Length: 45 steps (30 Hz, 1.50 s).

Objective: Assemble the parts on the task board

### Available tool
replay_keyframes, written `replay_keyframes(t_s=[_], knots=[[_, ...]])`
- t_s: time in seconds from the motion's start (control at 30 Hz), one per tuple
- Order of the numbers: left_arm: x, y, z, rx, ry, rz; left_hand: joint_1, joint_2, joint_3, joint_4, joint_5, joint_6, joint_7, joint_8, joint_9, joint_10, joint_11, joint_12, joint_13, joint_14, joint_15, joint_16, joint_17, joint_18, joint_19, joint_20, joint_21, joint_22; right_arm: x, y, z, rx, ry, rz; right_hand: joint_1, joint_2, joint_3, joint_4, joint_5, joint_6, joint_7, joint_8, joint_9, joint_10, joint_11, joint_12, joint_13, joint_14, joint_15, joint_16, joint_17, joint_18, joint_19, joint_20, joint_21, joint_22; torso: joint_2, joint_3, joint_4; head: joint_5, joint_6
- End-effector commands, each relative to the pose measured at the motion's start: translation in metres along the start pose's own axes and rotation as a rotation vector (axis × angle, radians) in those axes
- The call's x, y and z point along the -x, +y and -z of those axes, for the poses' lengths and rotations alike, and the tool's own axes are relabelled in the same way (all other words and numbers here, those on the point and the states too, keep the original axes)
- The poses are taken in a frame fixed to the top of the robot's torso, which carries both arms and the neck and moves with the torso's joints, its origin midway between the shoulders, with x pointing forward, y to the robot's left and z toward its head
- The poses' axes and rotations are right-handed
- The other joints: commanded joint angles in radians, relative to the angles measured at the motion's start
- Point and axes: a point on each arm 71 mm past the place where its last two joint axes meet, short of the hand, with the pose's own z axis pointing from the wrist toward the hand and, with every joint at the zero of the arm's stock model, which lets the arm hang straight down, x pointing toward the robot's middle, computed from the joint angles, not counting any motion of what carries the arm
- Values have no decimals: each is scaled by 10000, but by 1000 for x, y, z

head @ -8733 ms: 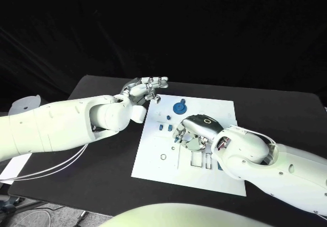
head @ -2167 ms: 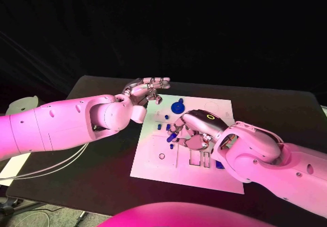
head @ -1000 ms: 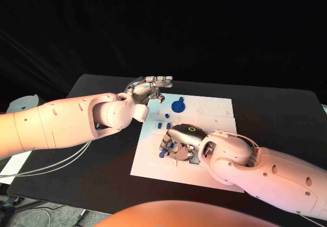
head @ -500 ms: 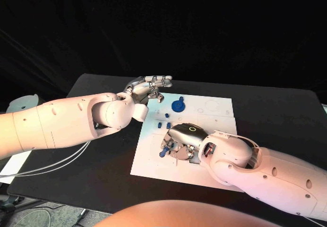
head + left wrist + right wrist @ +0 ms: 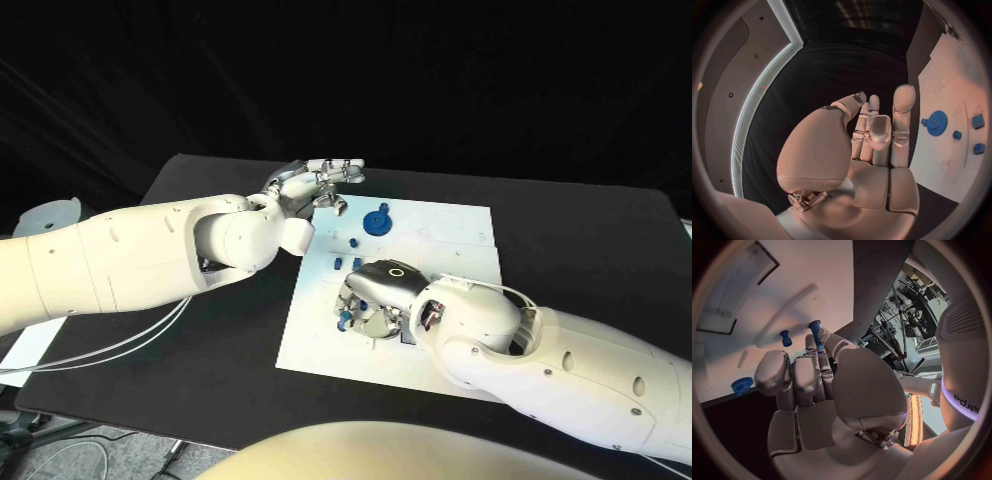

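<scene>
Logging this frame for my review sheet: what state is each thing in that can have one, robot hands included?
Left robot hand: raised over the table past the board's far-left corner, holding nothing.
Right robot hand: low over the task board, pinching a small blue peg.
Small blue peg: upright between the fingertips.
Blue gear: flat on the board, untouched.
Task board: flat on the black table.

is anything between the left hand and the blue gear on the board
Nothing visible. The left hand hovers past the task board's far left corner, fingers apart and holding nothing. The blue gear lies beside it with only bare board between.
</scene>
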Motion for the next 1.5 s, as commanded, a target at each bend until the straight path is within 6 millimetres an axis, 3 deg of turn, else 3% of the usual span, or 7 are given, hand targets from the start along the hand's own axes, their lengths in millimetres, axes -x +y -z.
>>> replay_keyframes(t_s=[0.03, 0.5, 0.67, 0.93, 1.17, 1.4, 1.5], knots=[[-3, 0, 0, -34, 209, 78, -17, 82, 19, -60, 49, -36, 3, 4, 7, -78, 7, 26, 13, -75, 20, -41, -10, 113, -17, 26, -67, -10, -7, 0, -2, -247, 625, 538, -83, -4, -56, 45, 44, 82, 5, 14, 115, 40, -38, -40, -9, 226, -22, 35, -6, -144, -57, 4, 4, -14, 0, 2, 9, 0, -19], [-2, 0, -1, -16, 209, 78, -17, 82, 19, -60, 49, -36, 3, 4, 7, -78, 7, 26, 13, -75, 20, -41, -10, 113, -17, 26, -67, -10, -3, 3, -5, -281, -370, 703, -692, -958, -1379, 387, 62, -2672, 706, -254, -292, -2448, 677, -326, -36, -318, 534, -814, -1352, 192, -1011, 459, -1465, -1873, -1, 9, -3, 14, -23], [-2, 0, -1, -10, 203, 76, -17, 82, 19, -60, 49, -36, 3, 4, 7, -78, 7, 26, 13, -75, 20, -41, -10, 113, -17, 26, -67, -10, 1, 2, -2, -321, -1053, 697, -86, -773, -3072, 1012, 60, -3039, 676, -216, -241, -2872, 617, 58, 16, -507, 543, -974, -1737, 288, -1180, 496, -1854, -2311, 1, 18, 1, 17, -20], [0, -1, 0, -12, 196, 77, -46, 86, -3, -57, 46, -50, 7, 13, 7, -119, 14, 76, 25, -88, 24, -44, -41, 118, -25, 30, -99, -30, 15, 2, 17, -87, -2091, 425, 440, -845, -3678, 1675, 97, -2878, 711, -182, -216, -2755, 631, 556, 36, -510, 539, -1002, -1926, 285, -1118, 520, -1906, -2381, -8, 10, -16, 35, -26], [1, -1, 1, -11, 194, 78, -51, 86, -5, -55, 45, -52, 8, 13, 7, -123, 15, 79, 25, -89, 25, -44, -42, 118, -26, 30, -101, -32, 46, -42, 56, -1464, -2814, -2096, 787, -310, -3395, 1742, 109, -2345, 649, -49, -152, -1463, 442, 1388, 187, -250, 382, -623, -1435, 193, -794, 407, -1497, -1888, -22, -16, -43, -169, 36], [5, 0, 5, 72, 124, 47, -64, 89, -12, -49, 45, -54, 7, 16, 7, -134, 16, 91, 28, -94, 27, -47, -52, 119, -28, 32, -109, -36, 54, -91, 111, -3917, -3493, -4054, 580, -308, -3437, 1812, 834, -1229, -22, 505, 12, 1271, -362, 3541, 1467, 332, -248, 643, 498, -207, 201, -182, 237, 273, -86, -58, -240, -518, 163], [7, 1, 5, 103, 85, 29, -64, 89, -12, -49, 45, -54, 7, 16, 7, -134, 16, 91, 28, -94, 27, -47, -52, 119, -28, 32, -109, -36, 47, -100, 129, -4564, -3097, -4110, 14, -305, -3812, 2070, 1593, -1066, -223, 633, 50, 1555, -515, 6956, 5249, 482, -417, 1294, 1504, -325, 405, -343, 707, 850, -115, -54, -329, -595, 189]])
